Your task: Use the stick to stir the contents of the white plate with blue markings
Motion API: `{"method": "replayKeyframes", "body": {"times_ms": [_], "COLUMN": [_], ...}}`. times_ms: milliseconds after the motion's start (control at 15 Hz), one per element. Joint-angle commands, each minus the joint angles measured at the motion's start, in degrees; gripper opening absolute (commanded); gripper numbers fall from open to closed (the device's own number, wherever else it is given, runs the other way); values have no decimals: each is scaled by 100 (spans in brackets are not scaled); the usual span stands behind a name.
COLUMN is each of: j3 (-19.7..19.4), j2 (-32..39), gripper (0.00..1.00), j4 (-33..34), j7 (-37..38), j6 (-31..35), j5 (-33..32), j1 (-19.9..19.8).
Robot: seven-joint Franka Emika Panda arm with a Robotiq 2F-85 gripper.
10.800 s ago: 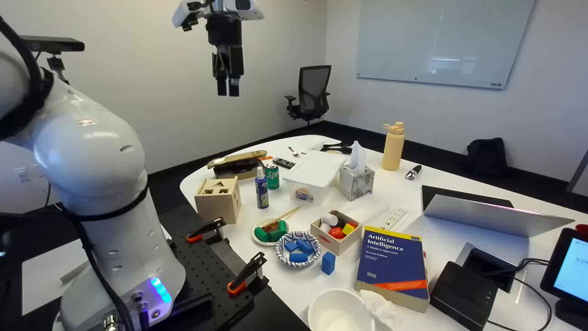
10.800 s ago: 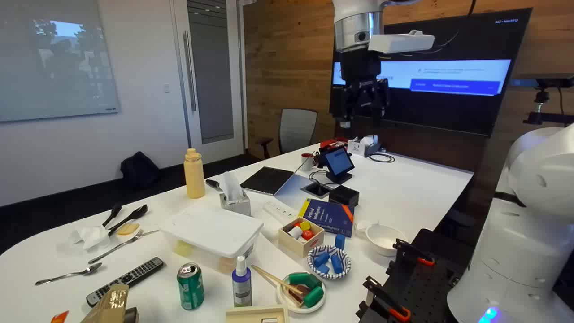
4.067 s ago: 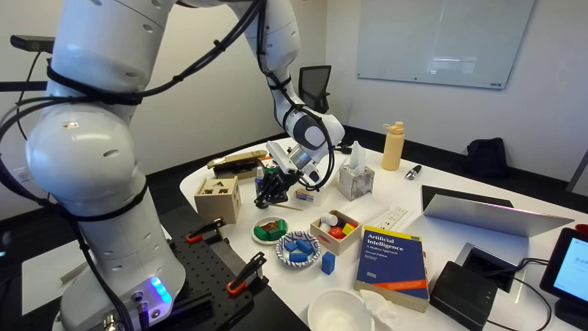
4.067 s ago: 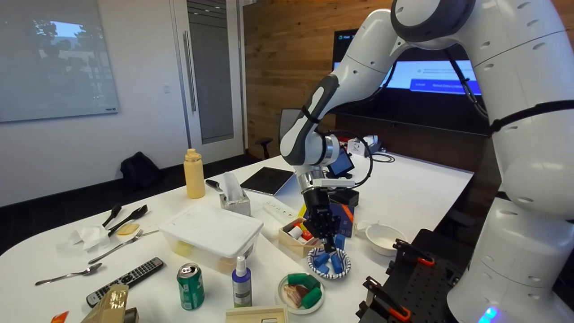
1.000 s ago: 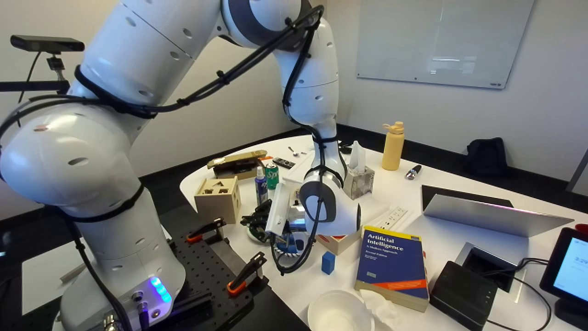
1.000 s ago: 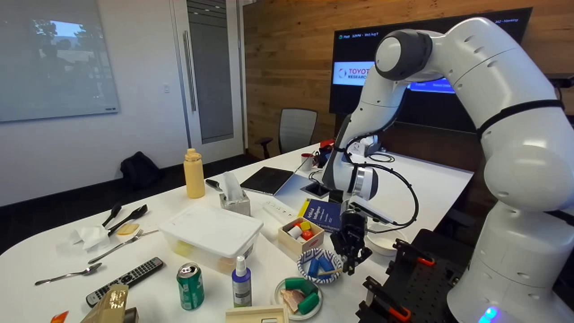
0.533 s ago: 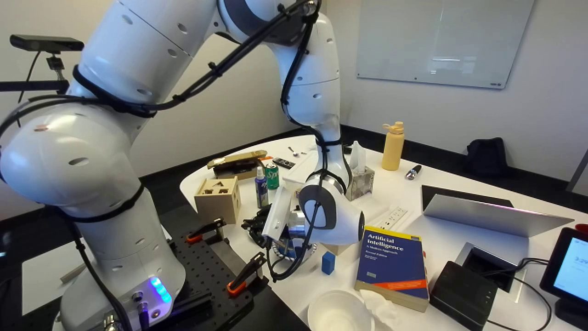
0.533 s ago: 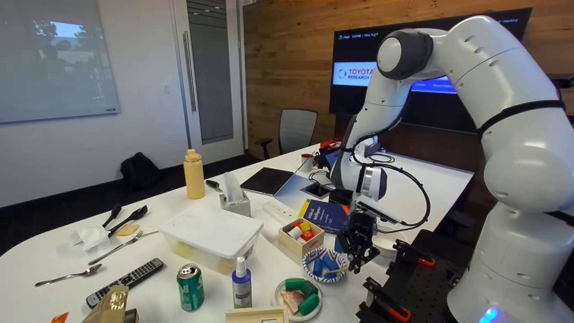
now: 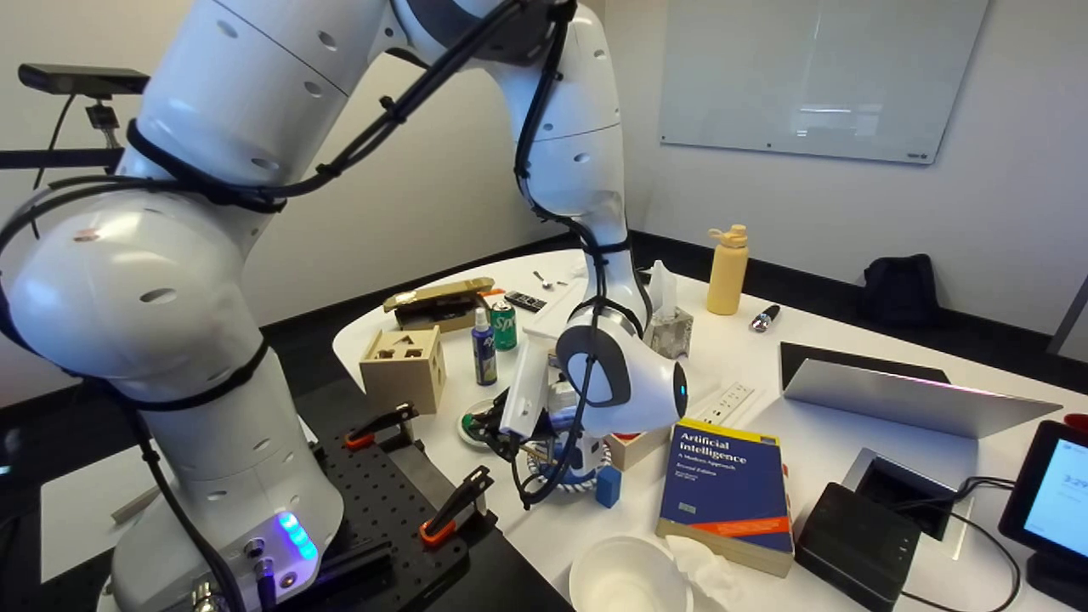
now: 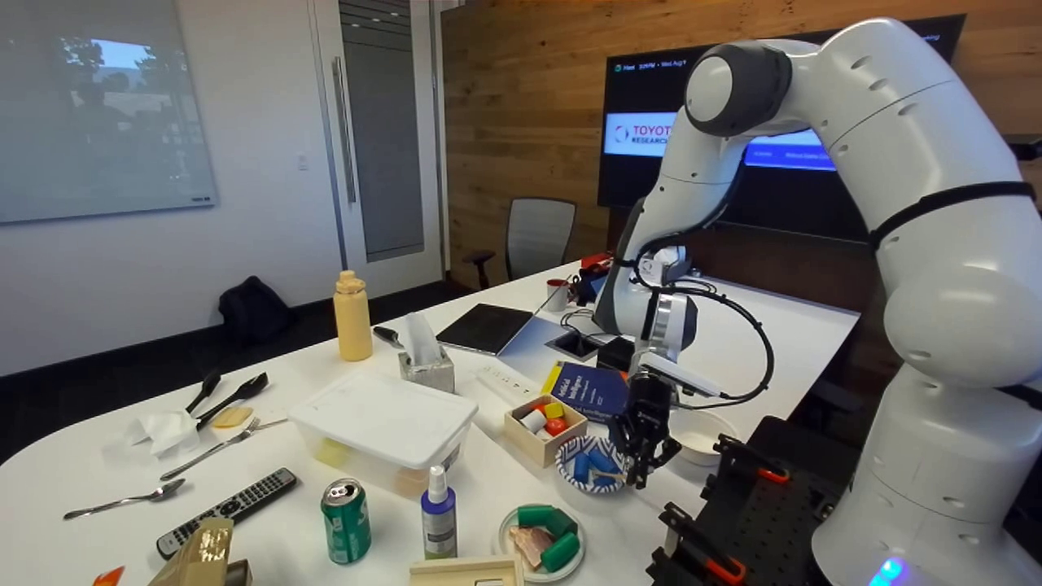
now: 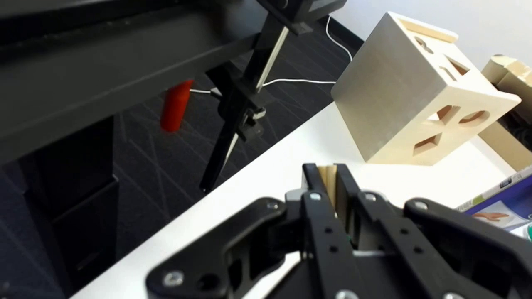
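"What does the hand [image 11: 326, 168] hold?"

"A pair of wooden chopsticks [image 11: 331, 182], pinched side by side."

"Where do they reach?"

"Over the blue-patterned white bowl [image 10: 570, 451], near the worktop [image 10: 395, 521] edge that faces the robot's base [image 10: 883, 521]. Blue blocks [image 10: 581, 466] lie inside; whether the chopsticks touch them, I can't tell."

"And near the bowl?"

"A white plate [image 10: 514, 560] with green blocks [image 10: 560, 551], by the same edge."

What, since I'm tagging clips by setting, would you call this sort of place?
Probably an office meeting room: a large wall screen, a whiteboard and a chair beyond the white table.
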Motion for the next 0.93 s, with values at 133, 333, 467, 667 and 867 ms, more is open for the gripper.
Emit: {"method": "replayKeyframes", "body": {"times_ms": [133,333,467,667,867], "j3": [116,229,291,352,429], "j2": [-198,-79,-67,-107,-95], "gripper": [3,3,3,3,3], "j4": [11,207,293,304,265], "j7": [25,-28,-40,65,18], "j6": [633,568,495,385,266], "j5": [122,130,115,101,162], "j1": [176,135,133,150,109]}}
